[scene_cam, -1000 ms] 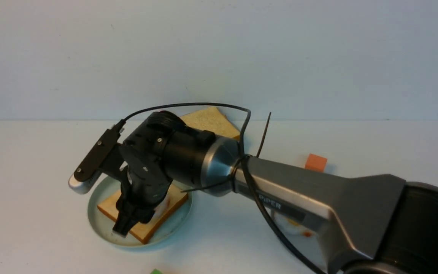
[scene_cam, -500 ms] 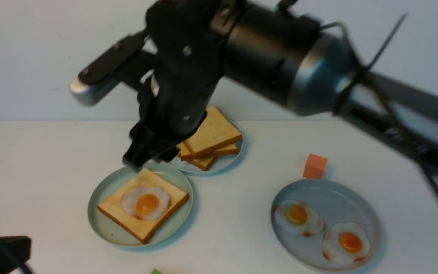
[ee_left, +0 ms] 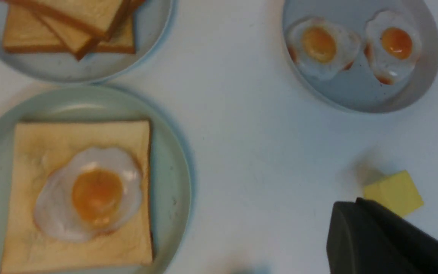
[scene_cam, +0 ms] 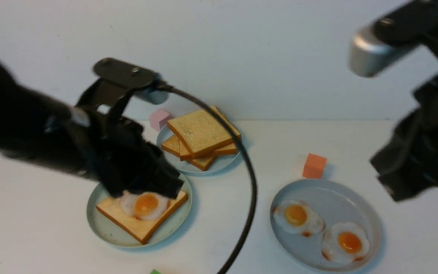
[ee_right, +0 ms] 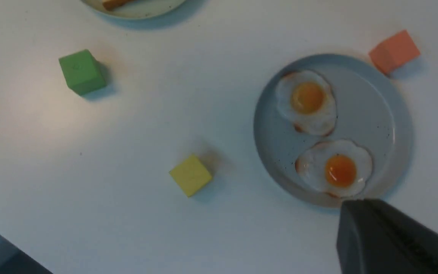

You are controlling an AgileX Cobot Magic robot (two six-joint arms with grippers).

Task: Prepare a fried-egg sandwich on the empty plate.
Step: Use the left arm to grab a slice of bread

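The pale mint-green plate (scene_cam: 101, 228) (ee_left: 173, 179) stands at the front left. One toast slice (scene_cam: 127, 222) (ee_left: 51, 133) lies on it, and a fried egg (scene_cam: 146, 204) (ee_left: 93, 194) rests bare on top of the slice. My left gripper (scene_cam: 173, 188) (ee_left: 356, 205) hangs shut and empty high over the table in front of the plate, to its right, hiding part of the toast in the front view. My right gripper (scene_cam: 388, 182) (ee_right: 356, 205) is raised at the right, above the egg plate's near edge, shut on nothing.
A pile of plain toast (scene_cam: 200, 133) (ee_left: 70, 15) sits on a grey-blue plate (scene_cam: 226, 161) behind the mint plate. A grey plate (scene_cam: 340, 201) (ee_right: 371, 110) holds two eggs (scene_cam: 297, 217). Loose cubes: orange (scene_cam: 315, 166), pink (scene_cam: 159, 118), yellow (ee_right: 190, 175), green (ee_right: 82, 71).
My right gripper left the egg on the toast, rose, swung off to the right and shut. My left arm came in from the left in front of the mint plate.
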